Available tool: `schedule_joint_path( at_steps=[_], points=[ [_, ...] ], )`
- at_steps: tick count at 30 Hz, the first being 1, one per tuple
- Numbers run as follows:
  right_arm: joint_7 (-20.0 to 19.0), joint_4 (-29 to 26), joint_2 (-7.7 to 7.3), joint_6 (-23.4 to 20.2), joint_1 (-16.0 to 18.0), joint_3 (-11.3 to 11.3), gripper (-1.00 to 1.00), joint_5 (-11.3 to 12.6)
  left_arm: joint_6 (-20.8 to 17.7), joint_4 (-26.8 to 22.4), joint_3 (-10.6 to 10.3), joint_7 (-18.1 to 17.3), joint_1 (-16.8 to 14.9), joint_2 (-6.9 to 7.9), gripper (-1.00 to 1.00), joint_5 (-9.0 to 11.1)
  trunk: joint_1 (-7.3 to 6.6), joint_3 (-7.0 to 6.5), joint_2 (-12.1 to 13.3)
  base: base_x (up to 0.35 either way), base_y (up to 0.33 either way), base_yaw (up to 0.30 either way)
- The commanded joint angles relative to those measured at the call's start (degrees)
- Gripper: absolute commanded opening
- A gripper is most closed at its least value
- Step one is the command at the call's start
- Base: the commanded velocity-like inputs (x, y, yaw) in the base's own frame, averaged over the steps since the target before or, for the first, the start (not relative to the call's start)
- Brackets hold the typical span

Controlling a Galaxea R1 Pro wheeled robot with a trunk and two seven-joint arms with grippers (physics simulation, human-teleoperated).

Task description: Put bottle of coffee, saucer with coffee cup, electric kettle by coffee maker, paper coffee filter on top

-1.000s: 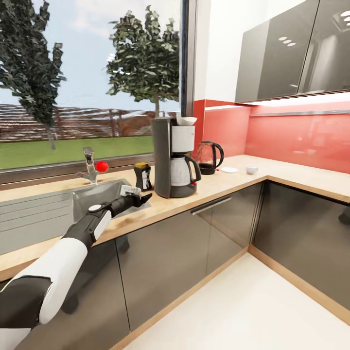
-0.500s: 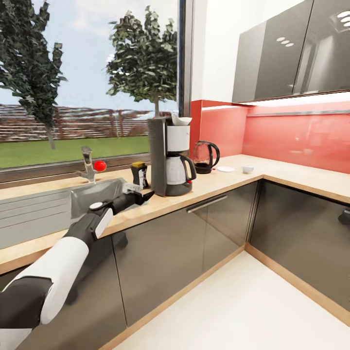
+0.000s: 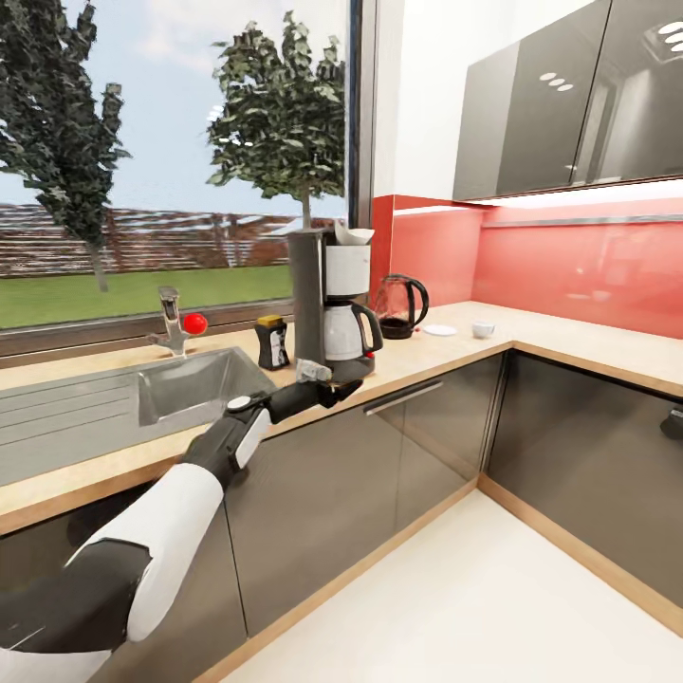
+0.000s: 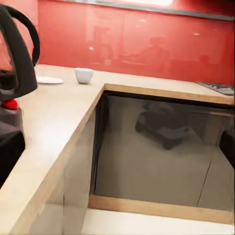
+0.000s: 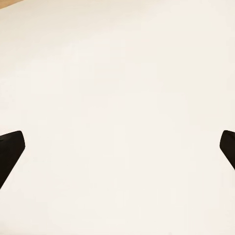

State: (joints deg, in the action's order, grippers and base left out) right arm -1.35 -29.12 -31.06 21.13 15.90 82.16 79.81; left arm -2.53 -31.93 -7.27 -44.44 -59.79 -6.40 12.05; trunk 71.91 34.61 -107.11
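Note:
The black and white coffee maker point(image 3: 332, 299) stands on the wooden countertop point(image 3: 417, 356) with a white paper filter point(image 3: 352, 233) on top. The dark bottle of coffee point(image 3: 273, 341) sits just to its left. To its right are the electric kettle point(image 3: 403, 306), then the white saucer point(image 3: 439, 330) and the white coffee cup point(image 3: 484, 329), which stand apart. My left gripper point(image 3: 332, 385) hovers in front of the coffee maker's base, open and holding nothing. The left wrist view looks past the carafe handle point(image 4: 22, 54) to the saucer point(image 4: 49, 80) and cup point(image 4: 84, 75). My right gripper point(image 5: 117, 147) is open over pale floor.
A steel sink point(image 3: 180, 389) with a tap point(image 3: 173, 323) lies left of the bottle. The counter turns a corner at the right under a red backsplash point(image 3: 569, 266) and grey wall cabinets point(image 3: 569, 104). Dark cabinet fronts point(image 3: 398, 455) run below.
My left arm has swung right, from beside the sink and bottle to the front of the coffee maker. The view shifted slightly at first.

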Motion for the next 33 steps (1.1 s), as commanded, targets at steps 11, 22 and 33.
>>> schedule_joint_path(
  at_steps=[11,22,33],
  points=[
    [-0.2,0.0,-0.07,0.3,0.1,0.3,1.0,0.7,3.2,9.8,-8.6,-2.5,6.5,-3.6,1.0,0.5,-0.01,0.06,0.0,0.0,0.0,0.0],
    [-0.2,2.9,-0.14,0.5,0.1,-0.1,1.0,0.4,16.5,30.4,-8.5,-10.6,28.5,3.1,1.0,0.5,-0.01,0.06,0.0,0.0,0.0,0.0],
    [-0.2,6.4,-0.18,8.4,0.1,0.0,1.0,6.6,17.5,30.5,2.3,-14.7,40.3,12.48,1.0,4.1,-0.01,0.06,0.0,0.0,0.0,0.0]
  ],
)
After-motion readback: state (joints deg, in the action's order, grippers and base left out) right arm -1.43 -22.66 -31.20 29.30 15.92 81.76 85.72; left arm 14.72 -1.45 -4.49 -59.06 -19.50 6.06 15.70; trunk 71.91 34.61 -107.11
